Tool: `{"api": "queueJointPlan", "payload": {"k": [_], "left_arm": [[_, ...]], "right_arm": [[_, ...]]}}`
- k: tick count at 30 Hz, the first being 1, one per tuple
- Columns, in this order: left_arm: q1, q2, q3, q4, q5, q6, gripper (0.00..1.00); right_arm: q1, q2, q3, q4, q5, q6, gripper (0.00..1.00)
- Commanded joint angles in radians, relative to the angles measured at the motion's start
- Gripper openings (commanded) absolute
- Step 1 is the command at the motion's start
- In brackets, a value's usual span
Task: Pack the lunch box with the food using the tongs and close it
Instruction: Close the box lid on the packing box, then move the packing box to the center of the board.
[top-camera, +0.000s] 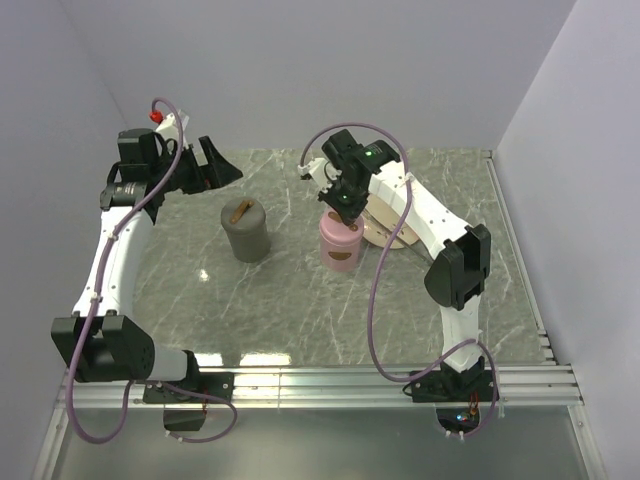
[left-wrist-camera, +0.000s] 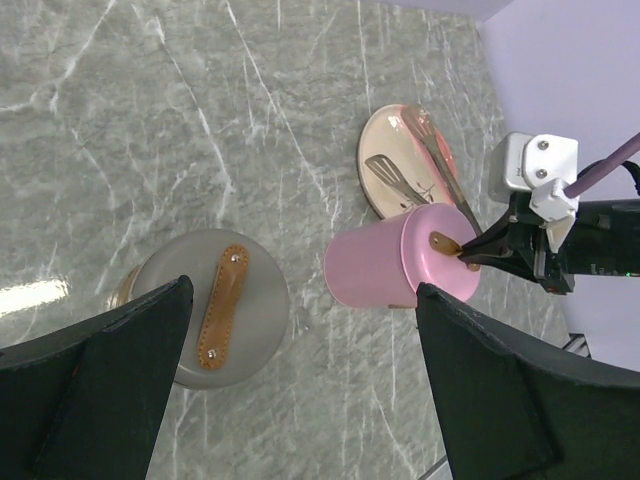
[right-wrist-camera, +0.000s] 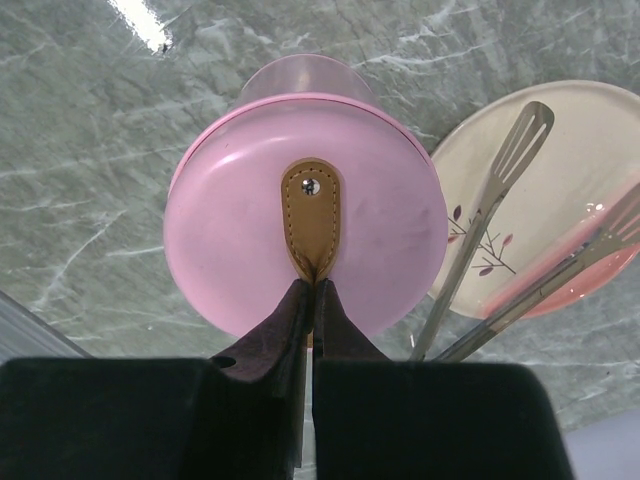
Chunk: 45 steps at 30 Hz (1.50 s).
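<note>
Nearly done, it seems: right hand (right-wrist-camera: 312, 287) grasps the lid strap (right-wrist-camera: 311, 210), lunch box (top-camera: 341, 252) capped, tongs (right-wrist-camera: 500, 180) on plate (right-wrist-camera: 575, 115) at three o'clock; left hand (left-wrist-camera: 302, 290) released.

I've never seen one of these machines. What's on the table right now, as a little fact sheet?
pink lunch box: upright on the marble table, pink lid on top
right gripper: shut on the lid's brown strap
left gripper: open, holding nothing, off to the left
grey canister: left of the lunch box, lidded
tongs: lying on the plate, just right of the lunch box
food: none visible
</note>
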Motion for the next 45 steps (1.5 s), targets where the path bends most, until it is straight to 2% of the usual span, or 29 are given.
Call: {"api": "queueJointPlan", "payload": {"k": [1,2,5,9,14,17,18,20,22,25,29,36,41,45], "left_arm": [[0.022,-0.021,0.000,0.014,0.037,-0.012,0.99],[0.033,-0.022,-0.009,0.017,0.057,-0.021,0.99],[0.086,-0.022,-0.033,0.051,0.117,-0.070,0.99],[0.164,-0.023,-0.067,0.120,0.167,-0.128,0.97],[0.243,0.022,-0.075,0.128,0.184,-0.135,0.85],[0.290,0.048,-0.098,0.140,0.175,-0.126,0.78],[0.303,0.059,-0.104,0.142,0.178,-0.124,0.74],[0.335,0.097,-0.121,0.140,0.195,-0.122,0.60],[0.356,0.123,-0.132,0.139,0.207,-0.109,0.49],[0.358,0.180,-0.161,0.134,0.214,-0.080,0.41],[0.355,0.238,-0.194,0.143,0.237,-0.072,0.37],[0.310,0.307,-0.237,0.140,0.230,-0.020,0.35],[0.232,0.335,-0.262,0.137,0.205,0.023,0.35],[0.206,0.359,-0.284,0.200,0.145,-0.021,0.35]], "right_arm": [[0.020,0.043,-0.012,-0.009,-0.041,0.001,0.05],[0.020,0.037,-0.006,-0.009,-0.047,0.007,0.13],[0.017,0.001,0.003,0.011,-0.071,0.028,0.20],[0.004,-0.046,0.021,0.035,-0.122,0.051,0.35],[-0.033,-0.075,0.081,0.042,-0.218,0.079,0.43],[-0.059,-0.106,0.098,0.060,-0.275,0.106,0.44],[-0.095,-0.115,0.097,0.069,-0.301,0.117,0.46],[-0.140,-0.151,0.086,0.103,-0.405,0.155,0.50],[-0.227,-0.178,0.065,0.133,-0.471,0.200,0.51],[-0.345,-0.197,-0.004,0.186,-0.541,0.256,0.52],[-0.437,-0.181,-0.100,0.210,-0.593,0.292,0.49],[-0.464,-0.085,-0.256,0.276,-0.648,0.327,0.46],[-0.462,-0.026,-0.287,0.305,-0.662,0.335,0.45],[-0.462,0.013,-0.282,0.325,-0.656,0.346,0.45]]}}
